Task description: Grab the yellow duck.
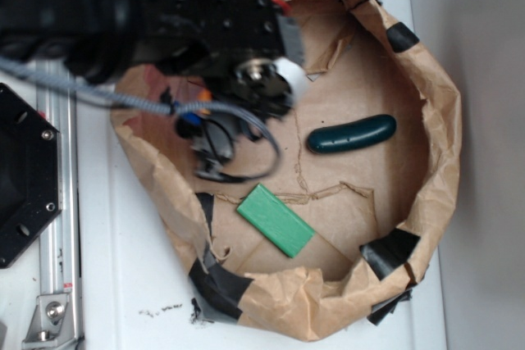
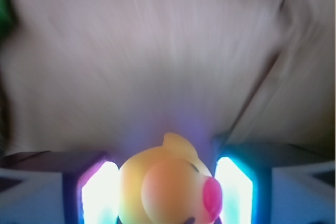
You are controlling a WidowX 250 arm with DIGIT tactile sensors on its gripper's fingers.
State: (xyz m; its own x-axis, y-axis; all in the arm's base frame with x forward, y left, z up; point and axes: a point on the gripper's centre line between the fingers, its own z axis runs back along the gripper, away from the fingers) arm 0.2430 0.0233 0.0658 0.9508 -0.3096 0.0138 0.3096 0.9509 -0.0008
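Observation:
The yellow duck (image 2: 168, 184), rounded with a red-orange beak, fills the gap between my two lit finger pads (image 2: 98, 195) in the wrist view. Both pads press against its sides, so my gripper (image 2: 167, 190) is shut on it. The brown paper behind the duck is blurred. In the exterior view my gripper (image 1: 215, 153) hangs over the left part of the paper basin, and the arm and fingers hide the duck.
A green block (image 1: 276, 220) lies on the paper near the front. A dark green cucumber (image 1: 351, 134) lies to the right. The crumpled paper wall (image 1: 439, 120) with black tape patches rings the area. A black base plate (image 1: 20, 178) and a metal rail (image 1: 57, 284) stand on the left.

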